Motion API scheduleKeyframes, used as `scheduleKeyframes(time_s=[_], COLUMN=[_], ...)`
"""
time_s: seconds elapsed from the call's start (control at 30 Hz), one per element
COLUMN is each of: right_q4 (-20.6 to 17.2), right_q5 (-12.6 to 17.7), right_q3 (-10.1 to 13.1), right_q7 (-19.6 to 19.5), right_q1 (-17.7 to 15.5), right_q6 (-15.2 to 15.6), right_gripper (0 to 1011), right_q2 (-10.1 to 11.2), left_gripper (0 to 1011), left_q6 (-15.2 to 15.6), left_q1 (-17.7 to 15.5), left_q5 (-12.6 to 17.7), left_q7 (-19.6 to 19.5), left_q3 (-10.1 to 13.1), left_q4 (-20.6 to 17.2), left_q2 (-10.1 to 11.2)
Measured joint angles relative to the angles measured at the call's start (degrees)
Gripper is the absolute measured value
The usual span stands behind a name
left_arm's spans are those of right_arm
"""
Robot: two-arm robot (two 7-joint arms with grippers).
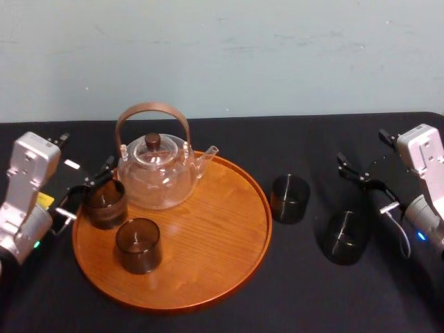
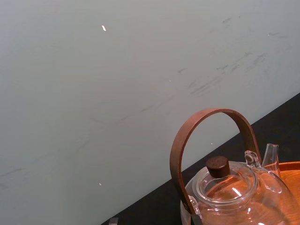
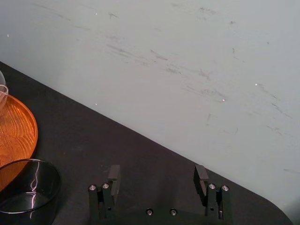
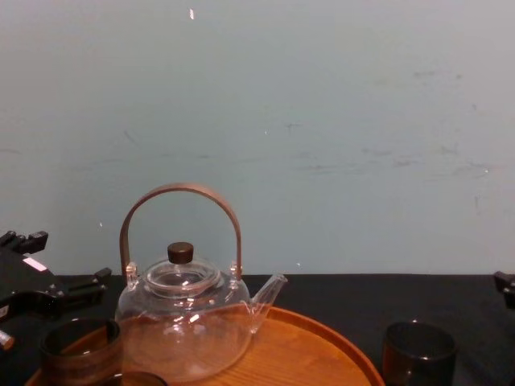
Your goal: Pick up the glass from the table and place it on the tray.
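The small, straight-sided, smoky grey-brown see-through glass [image 1: 289, 198] stands upright on the black-clothed counter [image 1: 298, 284]. It is just beside the right edge of the large, round, orange-brown wooden tray [image 1: 208, 236], apart from its rim and not yet on it.

The right hand [image 1: 368, 189] is further right over the counter. It is released, jaws spread, nothing between them. In the right wrist view the glass sits to one side of the jaw line, not inside it.

Hazards you should expect:
- If you close in off-centre, one finger will probably strike the wall of the glass and tip it or push it against the rim. Align first.
- Smooth glass may slip under a light grip.
- If you carry it low, its base may catch the raised rim.

The right half of the tray is bare. The clear glass teapot with arched wooden handle [image 1: 156, 173] points its spout [image 1: 208, 154] that way, so a placement too far back risks a knock.

The left hand [image 1: 90, 189], jaws spread, sits by the rear tumbler [image 1: 105, 203], with the front tumbler [image 1: 139, 244] near. Moving that arm could upset them.
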Motion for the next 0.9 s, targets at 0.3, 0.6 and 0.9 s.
scheduleKeyframes(time_s=[0.3,0.6,0.9], right_q4=[0.0,0.0,0.0], right_q5=[0.0,0.0,0.0], right_q3=[0.0,0.0,0.0], right_q7=[0.0,0.0,0.0], right_q1=[0.0,0.0,0.0], right_q6=[0.0,0.0,0.0], right_gripper=[1002,1002,1002], right_q2=[0.0,0.0,0.0], left_gripper=[1002,1001,1001], left_q6=[0.0,0.0,0.0], left_q1=[0.0,0.0,0.0], left_q5=[0.0,0.0,0.0], left_q7=[0.0,0.0,0.0], left_q3=[0.0,0.0,0.0], left_q4=[0.0,0.0,0.0], left_q2=[0.0,0.0,0.0])
